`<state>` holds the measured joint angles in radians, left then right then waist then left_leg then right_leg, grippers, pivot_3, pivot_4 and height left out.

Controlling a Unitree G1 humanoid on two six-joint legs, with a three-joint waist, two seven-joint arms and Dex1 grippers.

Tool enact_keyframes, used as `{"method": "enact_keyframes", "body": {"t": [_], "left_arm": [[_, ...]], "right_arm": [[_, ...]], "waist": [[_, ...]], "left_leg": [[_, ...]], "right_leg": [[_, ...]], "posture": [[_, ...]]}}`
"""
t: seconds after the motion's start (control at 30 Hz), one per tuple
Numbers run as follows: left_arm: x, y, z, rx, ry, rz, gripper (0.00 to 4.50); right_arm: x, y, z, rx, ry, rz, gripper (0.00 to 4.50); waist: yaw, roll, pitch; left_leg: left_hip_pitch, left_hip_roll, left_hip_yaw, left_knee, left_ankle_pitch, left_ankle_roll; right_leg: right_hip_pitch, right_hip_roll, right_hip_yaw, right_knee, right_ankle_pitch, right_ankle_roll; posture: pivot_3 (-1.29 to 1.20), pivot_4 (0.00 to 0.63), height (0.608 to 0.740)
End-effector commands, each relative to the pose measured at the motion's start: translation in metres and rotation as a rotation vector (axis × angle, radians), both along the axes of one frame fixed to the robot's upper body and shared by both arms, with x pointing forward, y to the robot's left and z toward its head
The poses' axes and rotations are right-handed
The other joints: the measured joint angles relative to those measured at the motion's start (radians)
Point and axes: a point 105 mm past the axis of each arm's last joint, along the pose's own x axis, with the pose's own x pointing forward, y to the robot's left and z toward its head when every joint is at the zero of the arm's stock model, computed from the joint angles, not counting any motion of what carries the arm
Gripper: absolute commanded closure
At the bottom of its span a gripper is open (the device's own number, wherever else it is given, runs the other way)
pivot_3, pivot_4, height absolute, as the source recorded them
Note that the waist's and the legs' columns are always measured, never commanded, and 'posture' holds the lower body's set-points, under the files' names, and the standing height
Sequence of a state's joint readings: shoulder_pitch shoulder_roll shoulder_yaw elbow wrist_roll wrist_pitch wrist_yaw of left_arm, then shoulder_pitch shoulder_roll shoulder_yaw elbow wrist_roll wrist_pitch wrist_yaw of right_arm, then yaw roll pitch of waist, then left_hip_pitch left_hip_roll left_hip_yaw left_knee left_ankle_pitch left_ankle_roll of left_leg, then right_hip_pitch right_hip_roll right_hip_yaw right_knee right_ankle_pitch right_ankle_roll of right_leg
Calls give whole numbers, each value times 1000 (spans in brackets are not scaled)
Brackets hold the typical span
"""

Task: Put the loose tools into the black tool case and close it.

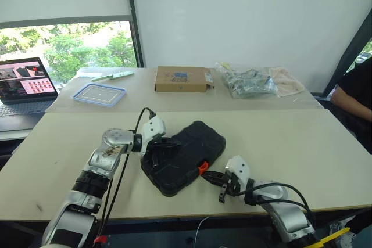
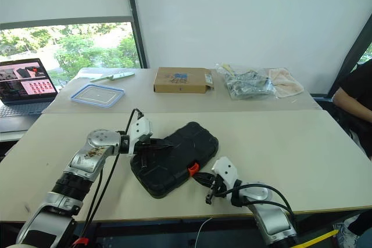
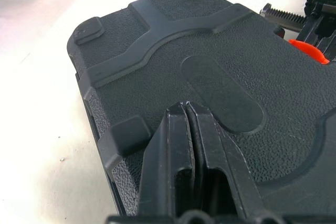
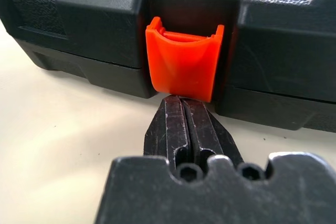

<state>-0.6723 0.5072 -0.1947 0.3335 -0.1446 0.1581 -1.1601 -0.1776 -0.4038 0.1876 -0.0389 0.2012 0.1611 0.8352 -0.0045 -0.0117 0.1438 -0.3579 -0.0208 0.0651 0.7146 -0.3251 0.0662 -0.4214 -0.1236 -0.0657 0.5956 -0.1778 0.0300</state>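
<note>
On the pale table (image 1: 302, 155), the shut black tool case (image 1: 185, 156) hides its contents; left gripper (image 3: 187, 109) presses its lid, right gripper (image 4: 184, 102) touches its orange latch (image 4: 182, 65), both closed empty.

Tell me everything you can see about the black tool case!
The black tool case is rough, bumpy black plastic with raised ribs and corner feet on its lid. It lies flat and closed on the pale table. An orange latch sits in its front edge. The shut left gripper rests on the lid; the shut right gripper points at the latch's bottom.
</note>
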Motion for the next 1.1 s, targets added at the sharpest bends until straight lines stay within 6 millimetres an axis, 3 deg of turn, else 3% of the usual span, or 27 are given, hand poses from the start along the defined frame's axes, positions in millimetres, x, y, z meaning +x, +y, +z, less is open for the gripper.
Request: {"method": "enact_keyframes", "body": {"t": [0.03, 0.17, 0.3, 0.4, 0.53, 0.57, 0.67, 0.77, 0.83, 0.97, 1.1], "left_arm": [[-9, 13, -53, 124, 176, 50, 4388], [-10, 16, -54, 110, 165, 58, 4388], [-14, 19, -37, 13, 68, 33, 4388], [-16, 31, -12, -135, 15, 50, 4388], [-32, 78, 13, -215, -29, 136, 3359], [-36, 89, 14, -205, -34, 167, 2917], [-49, 123, 9, -154, -67, 276, 1845], [-70, 146, -1, -130, -36, 335, 586], [-84, 159, -10, -86, -40, 373, 13], [-105, 171, -24, -46, -37, 417, 0], [-110, 170, -27, -37, -62, 434, 0]], "right_arm": [[3, 11, 38, 60, -141, 48, 4500], [-3, 6, 37, 38, -120, 66, 4500], [-11, -12, 33, -5, -98, 56, 4500], [-20, -31, 36, -20, -73, 45, 4500], [-32, -73, 52, -72, -116, 1, 3425], [-34, -80, 55, -86, -122, -6, 3039], [-37, -102, 63, -130, -168, -37, 1978], [-44, -116, 64, -184, -223, -3, 795], [-48, -126, 59, -197, -213, 8, 217], [-43, -139, 62, -189, -216, -28, 38], [-41, -145, 57, -205, -216, -33, 38]], "waist": [[0, 0, 0], [-1, 0, 0], [-6, 1, 0], [-9, 1, -1], [-15, 2, 0], [-16, 2, 1], [-8, 2, 3], [1, 3, 5], [9, 2, 8], [19, 2, 10], [23, 2, 11]], "left_leg": [[0, 0, 0, 0, 0, 0], [0, 0, 0, 0, 0, 0], [0, 0, 0, -1, 0, 0], [1, 1, 0, -3, 0, 0], [-1, 1, 0, -4, 0, -2], [-1, 2, 0, -4, -1, -2], [-1, 2, -1, -3, -1, -2], [-1, 1, -1, -3, -4, -1], [-1, 1, -1, -3, -5, 0], [-3, 0, -1, -3, -6, 1], [-4, 0, -1, -2, -6, 0]], "right_leg": [[0, 0, 0, 0, 0, 0], [0, 0, 0, 0, 0, 0], [0, 0, 1, 0, 0, 0], [-1, -1, 1, -1, -1, -1], [-4, -1, 1, -1, -2, -2], [-4, 0, 2, -1, -2, -2], [-4, 0, 0, -2, -2, -2], [-4, -3, 0, -2, -3, -1], [-3, -5, -1, -2, -3, 0], [-4, -7, -2, -2, -3, 0], [-5, -8, -3, -2, -3, 0]], "posture": [[0, 150, 740], [0, 150, 740], [0, 150, 740], [0, 150, 740], [0, 150, 740], [0, 150, 740], [0, 150, 740], [0, 150, 740], [0, 150, 740], [0, 150, 740], [0, 150, 740]]}}
